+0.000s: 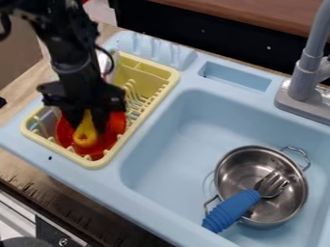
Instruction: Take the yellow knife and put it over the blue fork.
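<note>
Over the dish rack at the left, the black gripper [88, 119] points down into an orange-red bowl. The yellow knife [84, 137] is right at the gripper's lower end, against the bowl's inside; its upper part is hidden by the gripper. Whether it is held, I cannot tell. In the sink at the lower right, the blue fork [232, 210] leans across a metal pot, its metal tines inside the pot and its blue handle sticking out over the rim toward the lower left.
The orange-red bowl [116, 126] sits in the pale yellow dish rack [169, 77], which has upright prongs. The metal pot [222, 179] stands in the light blue sink [174, 130]. A grey faucet [301, 84] rises at the right, behind the basin.
</note>
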Motion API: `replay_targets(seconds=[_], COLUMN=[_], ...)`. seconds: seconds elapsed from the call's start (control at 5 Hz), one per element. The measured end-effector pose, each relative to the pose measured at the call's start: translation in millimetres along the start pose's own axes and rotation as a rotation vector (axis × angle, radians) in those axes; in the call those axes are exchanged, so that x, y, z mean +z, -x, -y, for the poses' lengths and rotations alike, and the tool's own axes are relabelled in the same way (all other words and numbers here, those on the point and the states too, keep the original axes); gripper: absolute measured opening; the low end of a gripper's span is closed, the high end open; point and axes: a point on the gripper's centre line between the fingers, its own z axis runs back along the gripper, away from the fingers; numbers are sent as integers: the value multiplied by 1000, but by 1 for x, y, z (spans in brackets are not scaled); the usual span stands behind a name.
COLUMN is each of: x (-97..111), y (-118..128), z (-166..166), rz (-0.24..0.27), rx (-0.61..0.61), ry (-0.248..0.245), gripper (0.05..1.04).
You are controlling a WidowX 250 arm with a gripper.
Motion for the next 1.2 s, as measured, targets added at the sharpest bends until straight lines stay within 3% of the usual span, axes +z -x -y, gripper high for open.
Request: replay_targets(seconds=[0.2, 0.6, 0.8, 1.2], x=[9, 40, 47, 45], y=[-2, -13, -11, 7], z=[-2, 13, 36, 87], rz=[-18, -96, -128, -166], rx=[23, 241, 339, 506], ry=[6, 36, 33, 79], gripper=[388, 388, 388, 388])
